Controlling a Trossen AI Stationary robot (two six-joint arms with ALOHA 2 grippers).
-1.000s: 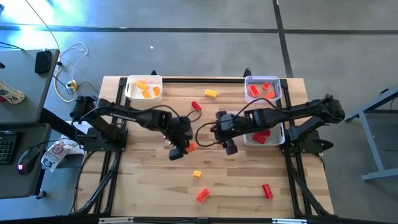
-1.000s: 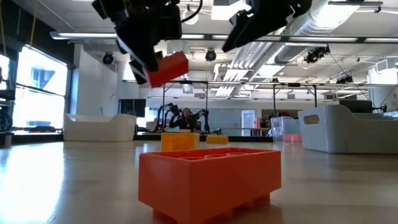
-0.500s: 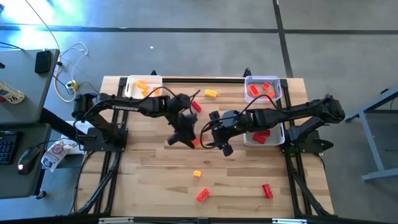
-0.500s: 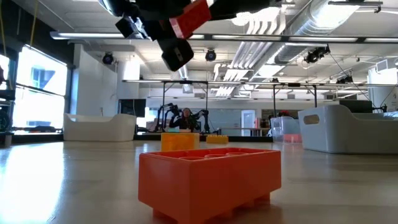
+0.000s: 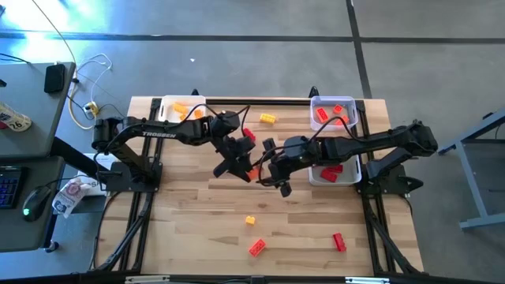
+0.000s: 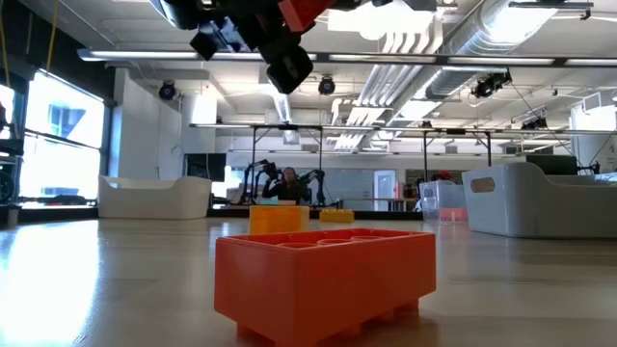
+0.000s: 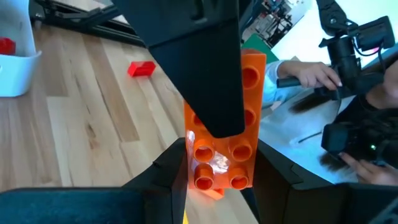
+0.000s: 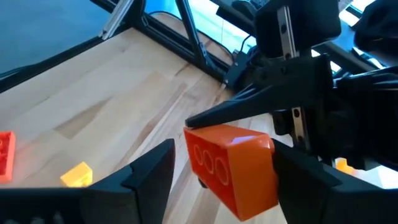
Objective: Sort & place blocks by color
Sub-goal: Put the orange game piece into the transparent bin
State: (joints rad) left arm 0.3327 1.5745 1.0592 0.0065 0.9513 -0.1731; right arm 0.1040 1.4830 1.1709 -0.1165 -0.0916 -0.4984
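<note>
Above mid-table — orange block (image 7: 225,124) clenched in left fingers (image 7: 211,74), between parted right fingers (image 8: 149,171), untouched.

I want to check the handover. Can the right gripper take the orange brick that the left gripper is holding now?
Probably yes: the orange brick sits between the right gripper's open fingers, held up by the left gripper, nothing between.

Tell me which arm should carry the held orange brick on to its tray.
Probably the right. The left gripper is shut on the orange brick in mid-table, and the right gripper's open fingers already straddle it. The trays holding red-orange bricks sit on the right arm's side.
</note>
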